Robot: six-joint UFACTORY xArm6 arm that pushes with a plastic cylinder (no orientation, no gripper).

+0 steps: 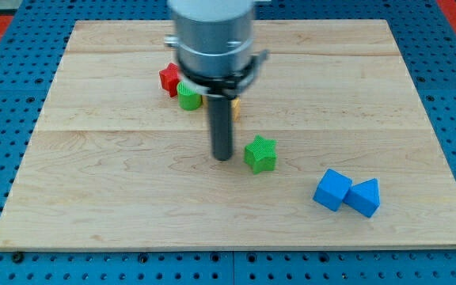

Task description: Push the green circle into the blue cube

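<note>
While my tip (223,156) rests beside one green star (260,153), two blue blocks (332,190) touch, end effector in view.

Rod down mid-board; my tip (223,157) just left of green star (260,153).
Green circle (188,96) beside red block (169,79) toward top edge. Blue cube (332,189) touches blue triangular block (364,197) near bottom-right corner.

One camera looks down at a slant from the front, seeing the whole board (133,198) close up.
</note>
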